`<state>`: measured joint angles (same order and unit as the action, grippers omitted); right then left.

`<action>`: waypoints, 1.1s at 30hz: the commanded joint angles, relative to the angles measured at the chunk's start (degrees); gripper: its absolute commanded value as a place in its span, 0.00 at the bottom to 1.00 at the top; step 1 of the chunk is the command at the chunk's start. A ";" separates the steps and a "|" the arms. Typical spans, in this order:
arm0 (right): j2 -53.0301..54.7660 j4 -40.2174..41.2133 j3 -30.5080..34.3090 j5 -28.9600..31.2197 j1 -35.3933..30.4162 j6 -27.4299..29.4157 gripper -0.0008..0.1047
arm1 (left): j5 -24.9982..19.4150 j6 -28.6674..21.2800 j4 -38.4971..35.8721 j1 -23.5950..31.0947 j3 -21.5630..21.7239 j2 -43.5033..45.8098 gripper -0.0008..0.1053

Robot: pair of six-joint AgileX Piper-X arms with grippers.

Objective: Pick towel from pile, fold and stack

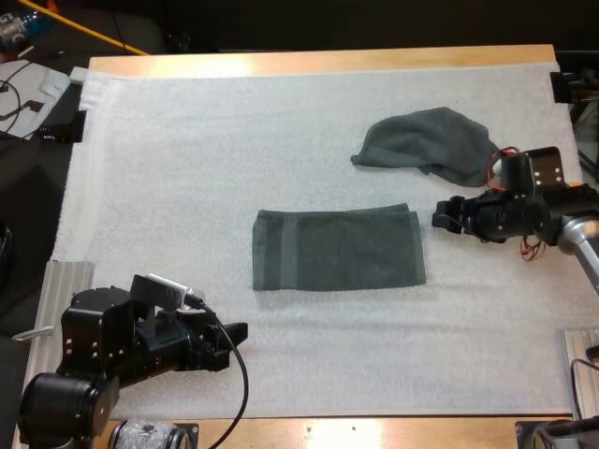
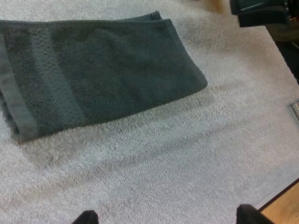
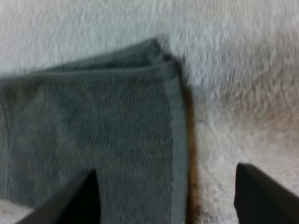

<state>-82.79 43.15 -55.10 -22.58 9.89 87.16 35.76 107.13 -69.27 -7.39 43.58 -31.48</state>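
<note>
Mat (image 1: pixel 187 140), folded towel (image 1: pixel 337 250) beside right fingers (image 1: pixel 444 218) (spread)

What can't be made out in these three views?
- Layers in the folded towel, high view: its top layer covers them.
- Right end of the crumpled towel, high view: the right arm overlaps it.
- Banded end of the folded towel, left wrist view: partly cut off by the picture's edge.
</note>
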 commanded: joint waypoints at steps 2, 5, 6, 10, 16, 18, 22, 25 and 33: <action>-4.88 -2.39 -0.28 -5.19 -0.68 0.63 0.57 | 0.13 -0.12 -0.28 -0.02 0.42 -0.05 0.55; -7.80 -3.66 -0.34 -6.87 -0.51 0.56 0.57 | 0.12 -0.11 -0.38 -0.08 0.44 -0.07 0.55; -8.45 -3.94 -0.32 -7.26 -0.42 0.55 0.57 | 0.07 -0.05 -0.34 -0.08 0.44 -0.01 0.55; -11.34 -5.19 -0.35 -8.99 -0.14 0.02 0.57 | 0.13 -0.13 -0.43 -0.04 0.41 -0.21 0.55; -14.72 -7.50 -0.32 -11.32 0.94 -2.52 0.57 | 0.22 -0.06 -0.32 -0.13 0.39 -0.06 0.55; -15.56 -8.04 -0.30 -11.38 2.00 -3.77 0.56 | 0.19 -0.11 -0.23 -0.13 0.42 -0.20 0.55; -16.04 -7.86 -0.25 -11.22 1.94 -3.84 0.56 | 0.51 0.38 -0.03 -0.09 0.31 0.00 0.55; -17.04 -8.80 -0.34 -11.20 3.52 -5.42 0.56 | 0.62 0.36 0.03 -0.06 0.36 -0.09 0.55; -19.14 -11.94 -0.28 -10.93 8.14 -10.51 0.55 | 0.83 0.25 0.03 -0.03 0.32 -0.06 0.55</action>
<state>-101.04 32.12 -55.10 -33.00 16.62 78.23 35.76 107.13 -69.74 -7.39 43.58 -31.48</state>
